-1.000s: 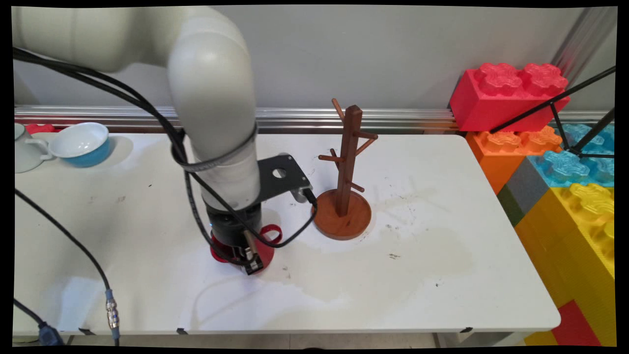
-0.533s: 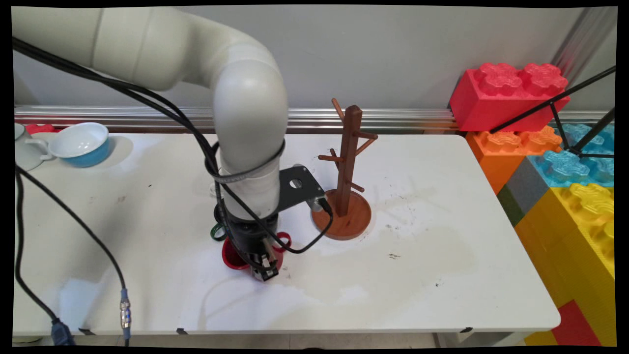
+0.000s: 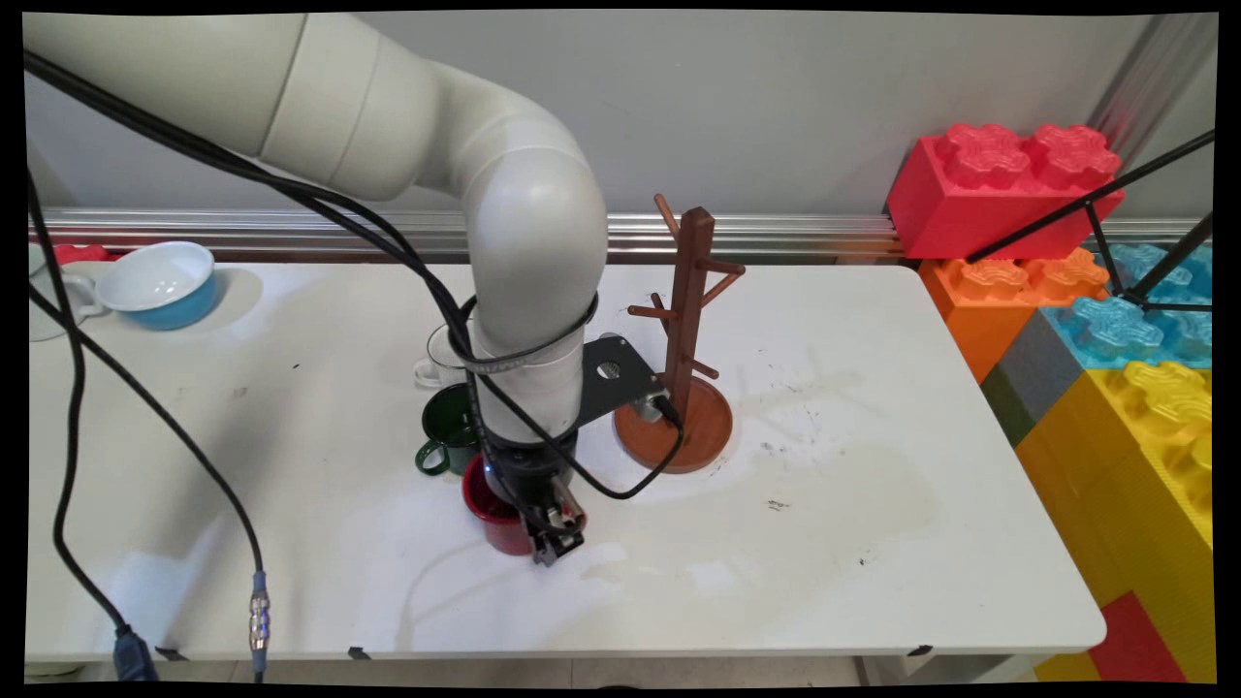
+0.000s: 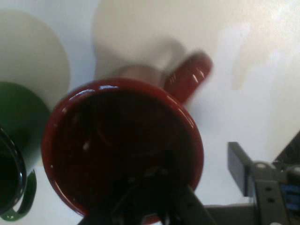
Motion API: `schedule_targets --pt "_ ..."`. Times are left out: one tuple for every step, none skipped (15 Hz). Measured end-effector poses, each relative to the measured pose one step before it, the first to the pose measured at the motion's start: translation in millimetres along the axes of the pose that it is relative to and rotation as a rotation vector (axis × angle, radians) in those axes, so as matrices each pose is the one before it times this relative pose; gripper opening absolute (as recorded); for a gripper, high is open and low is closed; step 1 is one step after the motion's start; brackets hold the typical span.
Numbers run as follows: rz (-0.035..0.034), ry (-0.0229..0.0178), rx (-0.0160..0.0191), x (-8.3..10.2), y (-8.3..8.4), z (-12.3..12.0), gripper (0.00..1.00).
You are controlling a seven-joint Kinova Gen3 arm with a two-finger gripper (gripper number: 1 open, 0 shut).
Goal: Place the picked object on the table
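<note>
Near the table's middle, slightly toward its near edge, I see a red mug (image 3: 490,509) standing upright on the white table (image 3: 873,543). My gripper (image 3: 553,528) is down at the mug's right rim; from the hand camera one finger sits inside the mug (image 4: 122,154) and the other (image 4: 241,166) outside its wall, but I cannot tell whether they are pressed on it. The mug's handle (image 4: 190,75) sticks out sideways. A green mug (image 3: 448,427) stands just beside it on the far left, a pale mug (image 3: 438,361) beyond that. A wooden mug tree (image 3: 684,359) stands to the right. Far left, a blue bowl (image 3: 163,283).
</note>
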Motion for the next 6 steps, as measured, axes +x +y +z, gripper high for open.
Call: schedule_targets --pt "-0.00522 0.00758 -0.00058 2.31 -0.91 1.04 1.00" --pt "-0.00475 0.00887 -0.00107 2.22 -1.00 0.73 1.00" --pt "-0.00340 0.00849 -0.00093 1.74 -1.03 0.39 1.00" --pt "-0.00176 0.00636 -0.00026 1.06 -0.80 0.09 1.00" --pt "-0.00222 0.01010 -0.00058 1.49 -1.36 -0.24 1.00" --pt "-0.00124 0.01236 -0.00157 1.28 -1.74 -0.80 1.00"
